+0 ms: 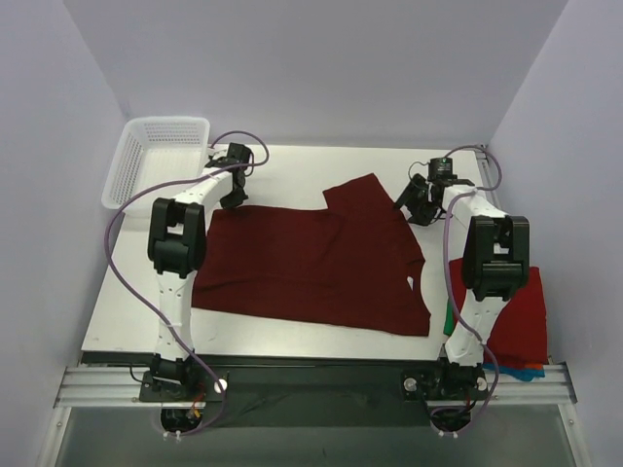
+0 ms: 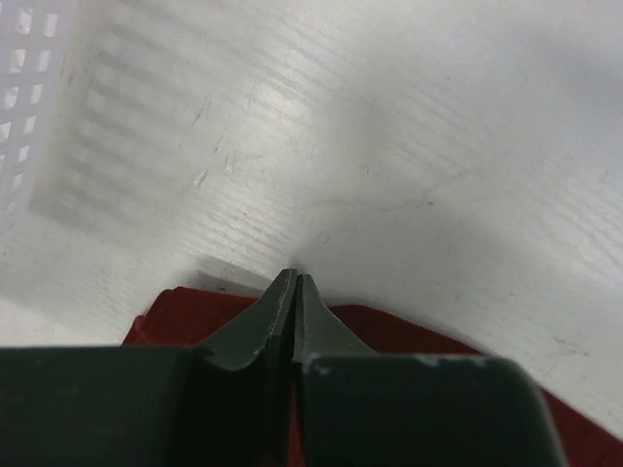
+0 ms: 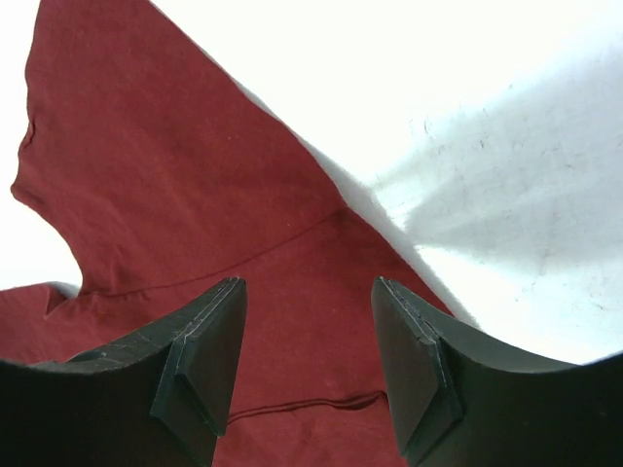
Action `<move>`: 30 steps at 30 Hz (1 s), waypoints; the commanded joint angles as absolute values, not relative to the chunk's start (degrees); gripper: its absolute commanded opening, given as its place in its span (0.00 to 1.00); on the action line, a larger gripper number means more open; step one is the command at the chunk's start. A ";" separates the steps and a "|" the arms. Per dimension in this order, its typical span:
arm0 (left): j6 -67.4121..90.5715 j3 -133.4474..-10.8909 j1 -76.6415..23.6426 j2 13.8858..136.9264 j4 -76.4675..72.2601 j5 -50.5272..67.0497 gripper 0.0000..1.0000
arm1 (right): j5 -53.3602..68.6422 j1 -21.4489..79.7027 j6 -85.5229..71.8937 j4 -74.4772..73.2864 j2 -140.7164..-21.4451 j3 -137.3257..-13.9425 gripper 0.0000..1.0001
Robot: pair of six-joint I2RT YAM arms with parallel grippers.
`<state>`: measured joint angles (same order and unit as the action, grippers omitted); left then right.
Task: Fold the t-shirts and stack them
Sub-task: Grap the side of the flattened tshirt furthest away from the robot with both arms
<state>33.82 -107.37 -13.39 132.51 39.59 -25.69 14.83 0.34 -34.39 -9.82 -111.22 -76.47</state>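
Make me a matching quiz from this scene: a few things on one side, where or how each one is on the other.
Things:
1. left gripper
2. right gripper
3. basket
4. maroon t-shirt

Descriptions:
A. spread out in the middle
B. jaws apart
C. far left corner
D. jaws closed together

Pairs: 1-D, 2-B, 3-C, 4-A

Inspector: Premises classed as a robotics lab test cell, not a home or a shop.
Clerk: Grounds?
Inspector: Two white robot arms, the left arm (image 1: 178, 243) and the right arm (image 1: 496, 258), stand on an aluminium rail (image 1: 97, 384) along the near edge of a white table (image 1: 273, 342). Plain pale walls (image 1: 321, 68) box the table in on three sides. Purple cables (image 1: 112, 263) loop loose beside the arms.
Clerk: Condition?
Inspector: Tabletop scuffed and scratched in both wrist views
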 commanded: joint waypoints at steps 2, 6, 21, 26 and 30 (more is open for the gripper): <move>33.22 -104.59 -13.36 127.80 38.15 -22.94 0.07 | 13.10 0.09 -33.49 -13.35 -113.37 -81.64 0.54; 33.05 -103.45 -13.36 125.52 37.44 -21.80 0.00 | 12.31 0.18 -33.66 -14.68 -116.80 -84.72 0.54; 33.49 -99.67 -13.36 121.03 35.25 -21.97 0.00 | 13.09 0.09 -33.57 -16.17 -122.26 -88.77 0.17; 33.66 -99.49 -13.27 120.41 35.16 -22.41 0.00 | 13.97 0.09 -33.49 -16.17 -120.24 -87.89 0.00; 34.45 -98.35 -13.27 119.36 34.89 -23.46 0.00 | 14.15 0.09 -33.57 -16.00 -117.34 -86.31 0.00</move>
<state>33.80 -99.15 -13.39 123.74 36.58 -21.96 13.34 0.30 -34.00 -14.06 -122.08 -87.22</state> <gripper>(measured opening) 0.062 0.033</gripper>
